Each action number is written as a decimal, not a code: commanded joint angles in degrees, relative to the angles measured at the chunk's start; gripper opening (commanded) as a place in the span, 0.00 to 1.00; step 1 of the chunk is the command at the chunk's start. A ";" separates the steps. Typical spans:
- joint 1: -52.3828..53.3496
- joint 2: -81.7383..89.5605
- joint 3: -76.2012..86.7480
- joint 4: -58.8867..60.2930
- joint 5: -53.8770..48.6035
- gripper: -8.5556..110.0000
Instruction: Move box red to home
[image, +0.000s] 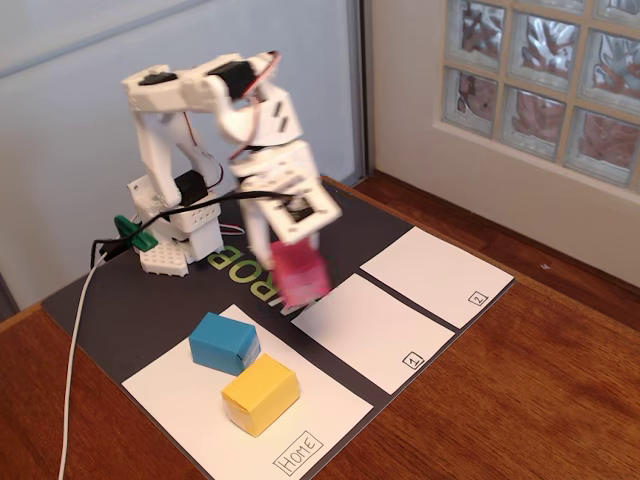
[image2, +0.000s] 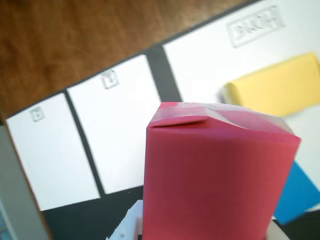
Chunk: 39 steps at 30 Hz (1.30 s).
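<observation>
We see even, soft daylight in the fixed view, with the glass-block window (image: 545, 80) at upper right looking bright but not blown out. Shadows fall faint and short beside the blue box (image: 224, 341) and the yellow box (image: 260, 394). The arm's forearm and the gripper (image: 296, 262) smear with motion blur, as does the red box (image: 300, 272) between the jaws. In the wrist view the background is soft: the paper labels blur, the white sheets (image2: 117, 130) glare slightly, and the yellow box beyond the jaws has fuzzy edges.
</observation>
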 joint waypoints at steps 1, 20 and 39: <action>6.59 7.12 4.66 0.09 -7.29 0.07; 31.55 6.59 13.71 -3.43 -56.51 0.07; 34.89 -15.12 4.04 -16.26 -67.15 0.07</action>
